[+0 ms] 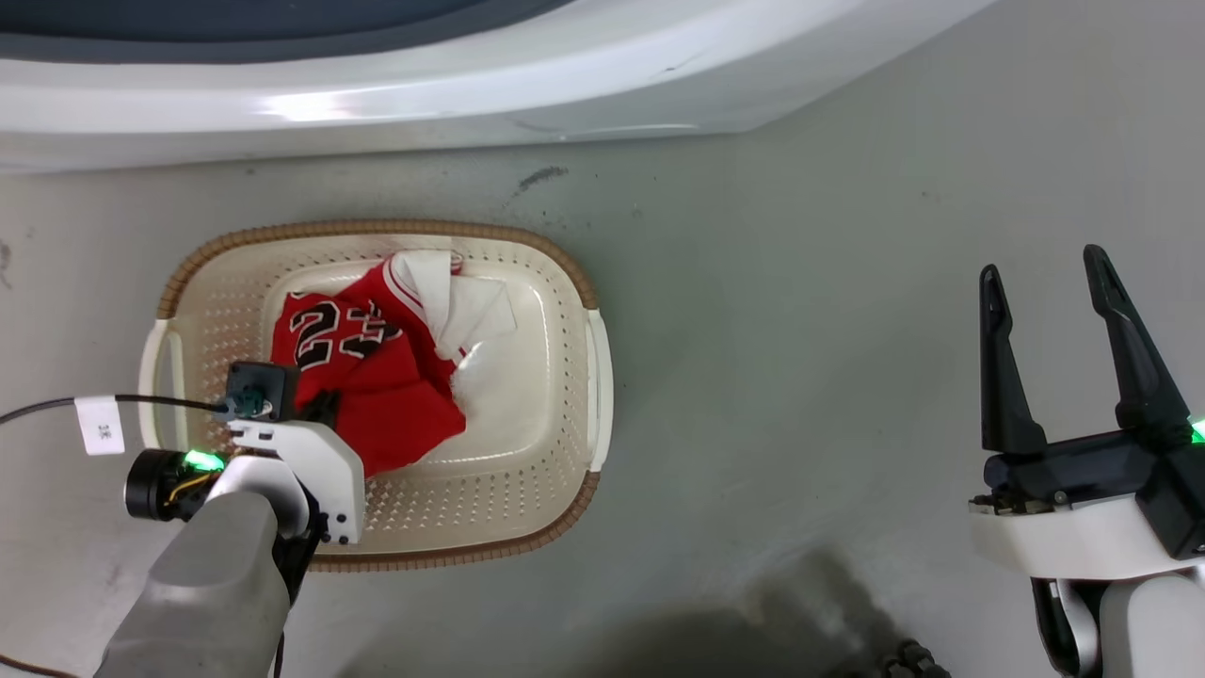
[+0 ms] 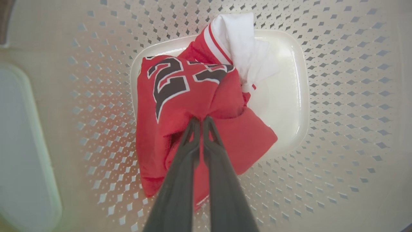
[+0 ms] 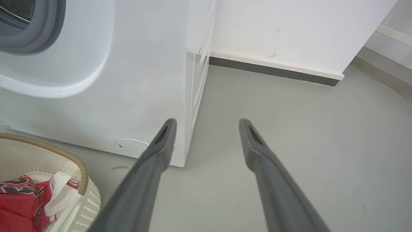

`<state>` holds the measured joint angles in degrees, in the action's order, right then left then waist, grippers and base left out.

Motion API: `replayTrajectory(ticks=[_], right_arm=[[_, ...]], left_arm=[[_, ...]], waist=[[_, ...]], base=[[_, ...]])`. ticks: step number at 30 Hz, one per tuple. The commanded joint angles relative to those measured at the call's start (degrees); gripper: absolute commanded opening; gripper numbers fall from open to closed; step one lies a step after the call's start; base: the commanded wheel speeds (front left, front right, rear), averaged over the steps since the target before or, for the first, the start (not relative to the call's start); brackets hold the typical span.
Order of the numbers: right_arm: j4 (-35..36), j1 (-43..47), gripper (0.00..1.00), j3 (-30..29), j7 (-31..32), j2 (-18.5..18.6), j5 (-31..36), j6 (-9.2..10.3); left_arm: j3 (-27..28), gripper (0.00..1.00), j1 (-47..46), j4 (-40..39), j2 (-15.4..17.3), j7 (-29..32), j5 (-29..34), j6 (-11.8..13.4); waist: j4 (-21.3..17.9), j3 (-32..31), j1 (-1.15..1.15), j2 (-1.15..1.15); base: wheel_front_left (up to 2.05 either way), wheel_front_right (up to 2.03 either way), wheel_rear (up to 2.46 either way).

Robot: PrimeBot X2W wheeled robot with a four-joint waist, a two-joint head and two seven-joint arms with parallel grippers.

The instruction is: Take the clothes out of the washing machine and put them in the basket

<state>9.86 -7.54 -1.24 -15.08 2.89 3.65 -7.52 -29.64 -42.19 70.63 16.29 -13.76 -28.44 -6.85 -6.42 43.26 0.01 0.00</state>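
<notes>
The clothes [image 1: 377, 377] lie bunched in the basket [image 1: 377, 229]: a red jersey with a black-and-white 23 and white lining turned up at the far side. My left gripper [image 1: 320, 410] reaches down into the basket's near-left part. In the left wrist view my left gripper [image 2: 201, 120] is shut, pinching a fold of the red clothes [image 2: 180, 96] above the basket's bottom. My right gripper [image 1: 1041, 264] hangs open over bare floor to the right of the basket, holding nothing. The washing machine [image 1: 471, 94] stands just beyond the basket.
In the right wrist view my open right gripper [image 3: 207, 122] points at the washing machine's [image 3: 128, 96] lower right corner, with the grey gasket [image 3: 48, 32] at upper left. A white wall with skirting [image 3: 273, 64] runs behind. The basket [image 3: 64, 154] sits at lower left. A cable [image 1: 47, 407] trails from my left wrist.
</notes>
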Motion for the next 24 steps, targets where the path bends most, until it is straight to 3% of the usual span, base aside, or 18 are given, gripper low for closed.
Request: replayTrajectory(ticks=[1,5,6,8,15,24], right_arm=[[0.44,-0.89,1.0,0.06,-0.14,-0.02,-0.04,0.06],[0.16,-1.11,1.0,0.13,-0.14,-0.02,-0.4,0.06],[-0.09,-1.13,1.0,0.1,-0.14,-0.02,-0.53,0.06],[-0.57,-1.25,1.0,-0.05,-0.14,-0.02,-0.55,0.06],[-2.93,-1.62,1.0,0.26,-0.14,-0.02,-1.45,0.07],[-7.23,1.19,1.0,0.38,-0.14,-0.02,-2.37,0.06]], left_arm=[[0.02,0.0,-0.7,0.41,-0.01,-0.31,-0.23,-0.05],[-0.34,0.0,-1.83,1.4,-0.47,-0.81,-0.34,-0.2],[-0.46,0.21,-1.77,1.58,-0.6,-0.89,-0.35,-0.18],[-0.61,1.0,-1.53,1.84,-0.92,-1.05,-0.51,-0.27],[-0.11,1.0,0.87,0.57,-1.41,-1.49,-1.61,-0.47],[0.72,1.0,9.14,-12.53,0.2,-1.45,-0.78,-0.6]], waist=[[-0.51,1.14,-0.01,0.0],[-0.44,1.79,-0.01,0.0],[-0.41,1.75,-0.01,0.0],[-0.3,1.33,-0.01,0.0],[-0.11,-3.28,-0.01,0.0],[0.65,-14.18,-0.01,0.0]], base=[[0.0,0.0,0.0],[0.0,0.0,0.0],[0.0,0.0,0.0],[0.0,0.0,0.0],[0.0,0.0,0.0],[0.0,0.0,0.0]])
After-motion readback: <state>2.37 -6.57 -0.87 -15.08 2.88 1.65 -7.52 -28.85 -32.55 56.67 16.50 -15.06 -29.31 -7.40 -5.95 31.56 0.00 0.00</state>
